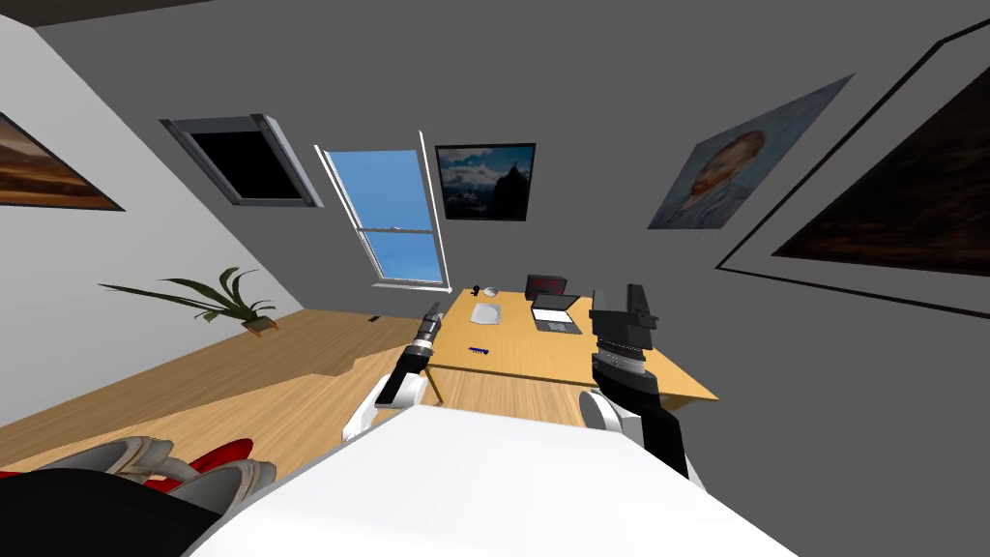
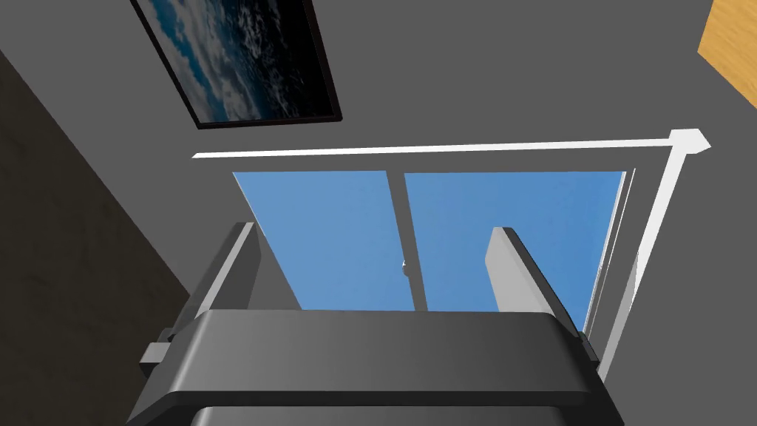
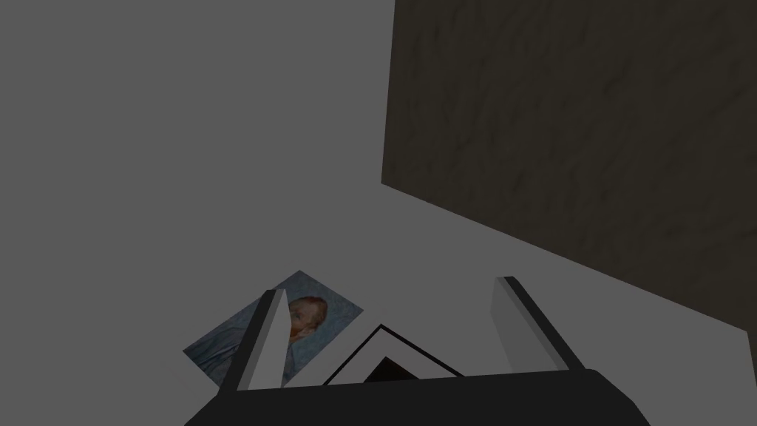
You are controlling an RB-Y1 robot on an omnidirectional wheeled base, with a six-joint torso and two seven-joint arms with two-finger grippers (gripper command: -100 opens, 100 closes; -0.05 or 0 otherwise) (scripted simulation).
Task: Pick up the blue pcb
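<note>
A small blue pcb (image 1: 478, 350) lies flat near the front edge of a wooden desk (image 1: 512, 360) in the head view. My left gripper (image 1: 432, 311) is raised at the desk's left edge, to the left of the pcb and above it. Its fingers (image 2: 510, 274) stand open with nothing between them. My right gripper (image 1: 624, 302) is held up over the desk's right side, well to the right of the pcb. Its two fingers (image 3: 517, 322) are also open and hold nothing.
On the desk sit an open laptop (image 1: 556, 313), a dark box with a red display (image 1: 546, 285), a light grey pad (image 1: 485, 313) and a small white object (image 1: 490, 291). A potted plant (image 1: 227, 300) stands at the left wall. A red chair (image 1: 208, 459) is near my left.
</note>
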